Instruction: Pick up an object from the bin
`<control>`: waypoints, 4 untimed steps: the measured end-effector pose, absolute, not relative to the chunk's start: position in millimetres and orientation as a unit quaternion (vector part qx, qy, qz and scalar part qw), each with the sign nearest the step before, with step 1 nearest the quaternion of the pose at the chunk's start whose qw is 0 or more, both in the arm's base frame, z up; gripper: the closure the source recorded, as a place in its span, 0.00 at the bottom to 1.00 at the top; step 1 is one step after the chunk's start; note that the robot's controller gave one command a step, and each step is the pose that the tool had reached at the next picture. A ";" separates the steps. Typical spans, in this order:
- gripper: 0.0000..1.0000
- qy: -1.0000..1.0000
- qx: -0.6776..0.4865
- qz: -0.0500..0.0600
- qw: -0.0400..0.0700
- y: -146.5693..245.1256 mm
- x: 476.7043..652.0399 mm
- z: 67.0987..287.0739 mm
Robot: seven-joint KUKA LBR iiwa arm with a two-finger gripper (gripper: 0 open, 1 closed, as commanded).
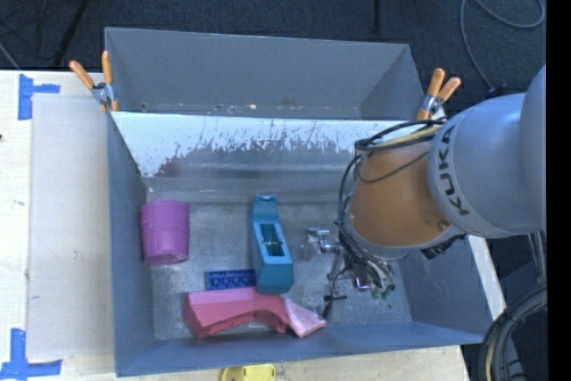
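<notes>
gripper (337,290): being held low over the right floor of the bin (250,76); grip state cannot be told | nearest: pink gun-shaped piece (236,312), its pale tip just beside, possibly being touched | teal block (270,247), blue studded brick (228,279), magenta cylinder (165,230) being shown further left

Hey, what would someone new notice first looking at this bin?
The grey arm looms over the right side of the bin, its gripper low near the floor. Against the grey metal the colours stand out: a purple cylinder at the left, a teal block in the middle, a pink pistol-shaped piece along the front.
</notes>
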State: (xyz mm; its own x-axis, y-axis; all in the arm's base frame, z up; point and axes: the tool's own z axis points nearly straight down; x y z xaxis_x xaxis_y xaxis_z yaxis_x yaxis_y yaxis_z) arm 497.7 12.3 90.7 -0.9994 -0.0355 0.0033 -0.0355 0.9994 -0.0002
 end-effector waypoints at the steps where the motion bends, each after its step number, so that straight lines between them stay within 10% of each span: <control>1: 0.00 -0.994 0.106 -0.001 0.000 37.1 514.5 82.4; 4: 0.00 -1.000 0.017 0.001 -0.001 62.9 512.3 74.5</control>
State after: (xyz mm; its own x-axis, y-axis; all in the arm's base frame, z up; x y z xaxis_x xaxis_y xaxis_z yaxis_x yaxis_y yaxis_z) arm 512.3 62.9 74.5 -0.9994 -0.0345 -0.0019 -0.0345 0.9994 -0.0027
